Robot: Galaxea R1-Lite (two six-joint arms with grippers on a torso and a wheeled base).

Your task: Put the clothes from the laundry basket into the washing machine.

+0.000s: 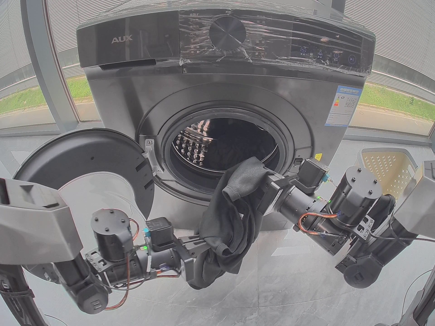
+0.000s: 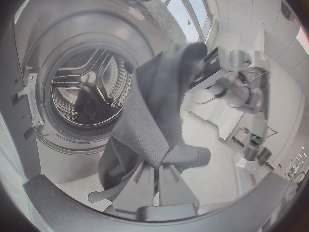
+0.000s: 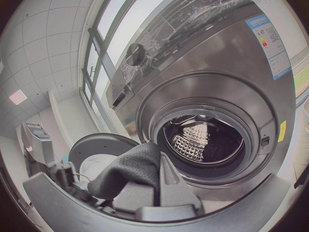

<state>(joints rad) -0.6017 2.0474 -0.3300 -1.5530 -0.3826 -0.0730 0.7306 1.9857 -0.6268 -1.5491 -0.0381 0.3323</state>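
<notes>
Garment (image 1: 229, 225) hung before the open washing machine (image 1: 136, 100).
Left jaws clenched its lower end, right jaws its upper; long axis slanted up toward the drum (image 1: 199, 146).

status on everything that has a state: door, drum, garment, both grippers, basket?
washing machine door, open, swung to the robot's left.
drum, some dark clothing already inside.
dark garment, outside the drum, hanging in front of the opening between both grippers.
left gripper, shut on the cloth's lower part.
right gripper, shut on its upper part, near the opening.
laundry basket, right of the machine; contents cannot be told.
</notes>
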